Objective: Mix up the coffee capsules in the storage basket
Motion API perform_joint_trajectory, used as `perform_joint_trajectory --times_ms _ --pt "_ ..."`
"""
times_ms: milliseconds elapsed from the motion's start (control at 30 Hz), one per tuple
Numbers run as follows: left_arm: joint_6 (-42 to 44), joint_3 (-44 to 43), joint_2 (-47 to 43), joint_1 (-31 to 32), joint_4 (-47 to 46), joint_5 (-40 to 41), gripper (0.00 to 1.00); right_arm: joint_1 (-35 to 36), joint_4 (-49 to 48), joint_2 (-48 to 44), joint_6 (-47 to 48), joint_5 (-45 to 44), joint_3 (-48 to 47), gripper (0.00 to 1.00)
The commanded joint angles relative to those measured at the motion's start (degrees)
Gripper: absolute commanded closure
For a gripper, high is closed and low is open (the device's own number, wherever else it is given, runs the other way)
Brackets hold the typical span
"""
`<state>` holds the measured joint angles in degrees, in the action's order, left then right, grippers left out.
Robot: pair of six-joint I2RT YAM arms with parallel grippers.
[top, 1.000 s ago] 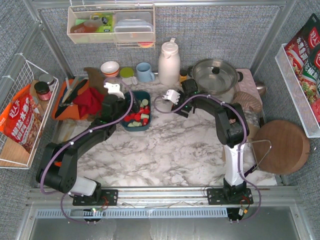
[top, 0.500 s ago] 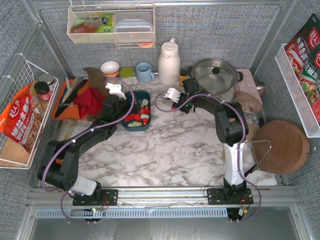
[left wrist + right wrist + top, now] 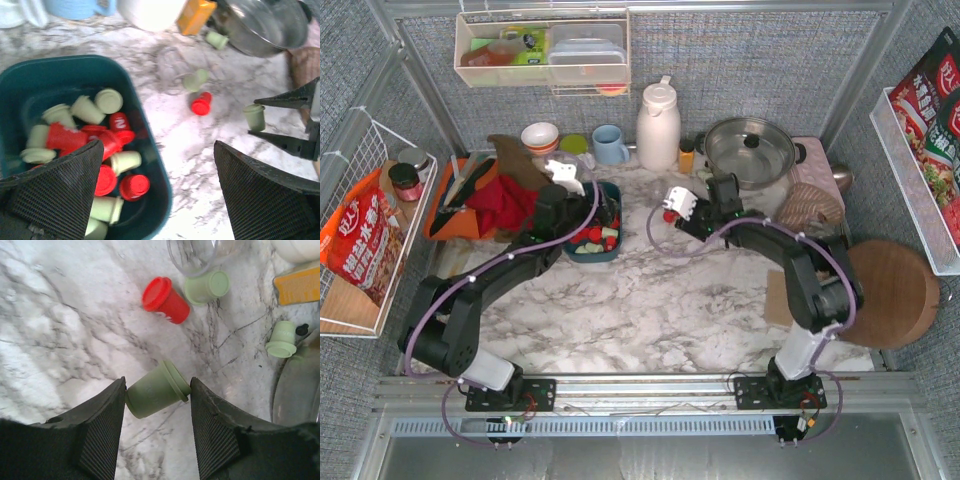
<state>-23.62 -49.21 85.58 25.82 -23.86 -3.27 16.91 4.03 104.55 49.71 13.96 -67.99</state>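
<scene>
Coffee capsules (image 3: 201, 103): four outside storage basket (image 3: 50, 85)

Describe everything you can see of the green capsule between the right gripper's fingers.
The green capsule is a pale mint, tapered, plastic-looking pod with a flanged rim. It appears to be held on its side above the marble tabletop, rim toward the upper right in the right wrist view. The right gripper flanks it, one finger at its base, one at its rim; they appear to grip it. No other capsule touches it.
</scene>
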Motion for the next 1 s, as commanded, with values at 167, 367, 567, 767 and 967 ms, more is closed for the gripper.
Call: perform_joint_trajectory --times_ms 167,367,567,767,967 --pt "-2.0 -3.0 3.0 5.7 -6.1 -11.8 0.01 0.5 -53.8 -17.3 -18.8 17.3 29.4 0.61" --pt "-7.3 -2.0 3.1 6.9 -14.3 -19.8 0.01 3.8 -73.0 -21.0 -24.9 16.2 35.8 0.61" --pt "-12.2 0.2 2.4 7.7 -22.4 -25.3 0.03 6.5 -75.5 -23.9 -24.6 13.6 38.0 0.61" --pt "-13.1 0.9 2.8 9.3 -25.4 -26.9 0.10 8.2 -75.4 -26.3 -24.4 13.2 38.9 0.61" --pt "-15.0 1.3 4.4 9.8 -30.1 -28.8 0.15 9.6 -72.9 -28.7 -24.3 13.6 39.2 0.61"
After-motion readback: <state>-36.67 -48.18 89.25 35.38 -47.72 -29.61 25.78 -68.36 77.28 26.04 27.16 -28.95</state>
